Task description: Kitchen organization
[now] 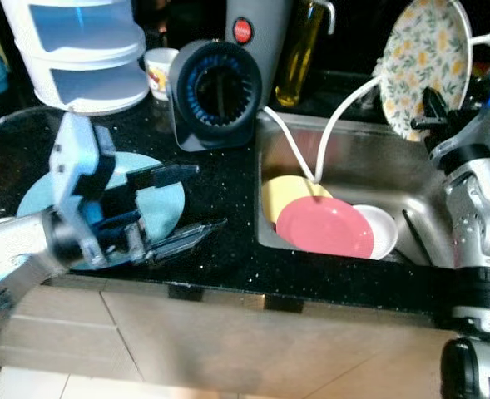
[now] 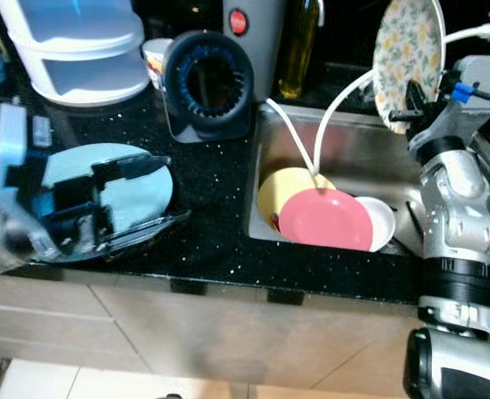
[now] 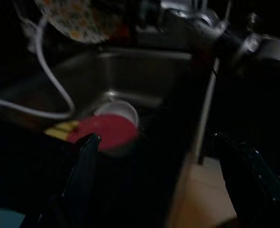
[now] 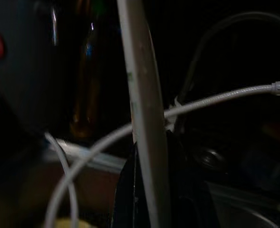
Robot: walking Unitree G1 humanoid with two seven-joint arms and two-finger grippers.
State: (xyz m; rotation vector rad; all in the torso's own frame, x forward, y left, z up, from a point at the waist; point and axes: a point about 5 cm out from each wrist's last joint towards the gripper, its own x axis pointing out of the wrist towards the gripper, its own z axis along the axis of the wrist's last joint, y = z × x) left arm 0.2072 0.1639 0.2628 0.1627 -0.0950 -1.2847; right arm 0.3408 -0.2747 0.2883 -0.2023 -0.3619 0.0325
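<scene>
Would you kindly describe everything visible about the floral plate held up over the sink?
The floral plate is round and white with a yellow-and-green flower pattern, glossy like ceramic or melamine. It stands nearly upright above the back right of the sink, with the right gripper shut on its lower rim. A white hose curves just beside it.
</scene>
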